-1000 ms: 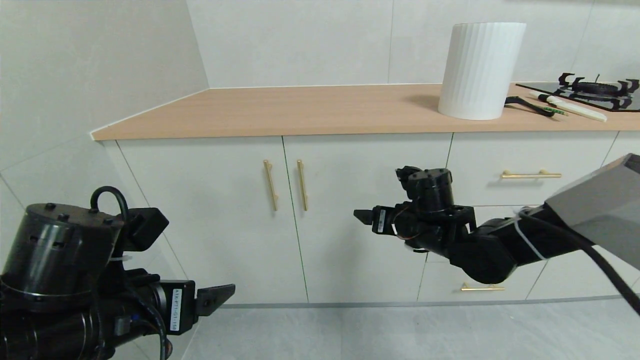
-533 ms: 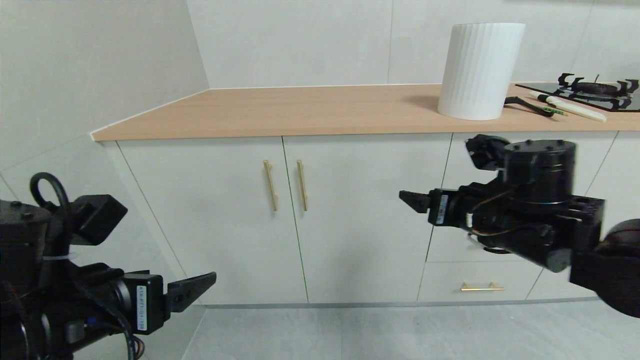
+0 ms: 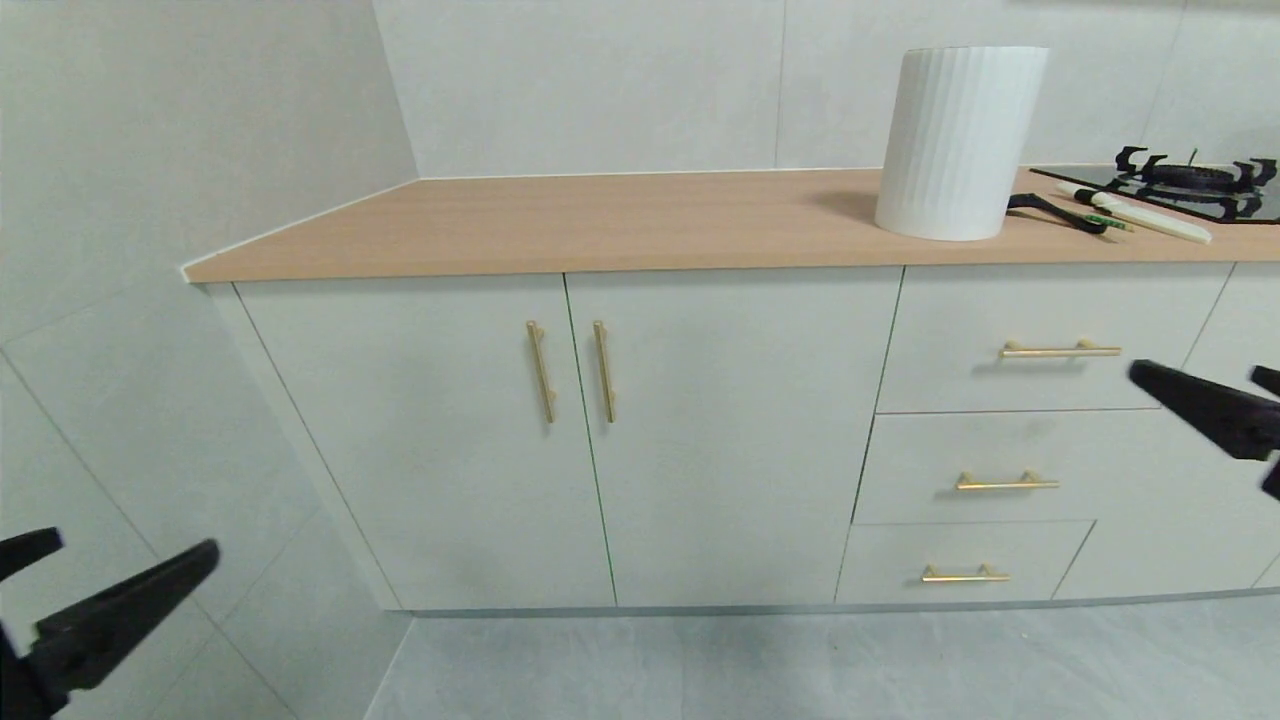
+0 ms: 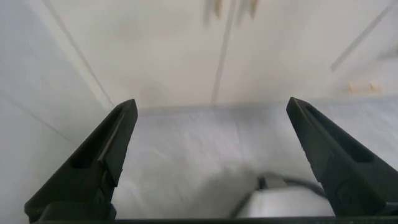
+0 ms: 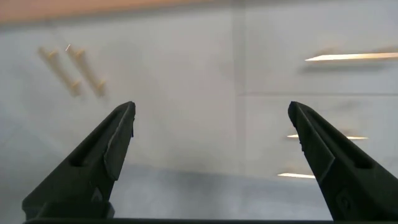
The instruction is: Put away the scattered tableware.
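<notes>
While right hand point(image 3: 1195, 372) hangs spread, tableware point(image 3: 1135, 212) above, on counter point(image 3: 600, 220)

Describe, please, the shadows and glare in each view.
Head view: the white container casts a soft shadow leftward on the countertop, and the top drawer handle a faint one beneath it. Right wrist view: that handle glints. Left wrist view: a dim patch on the floor.
</notes>
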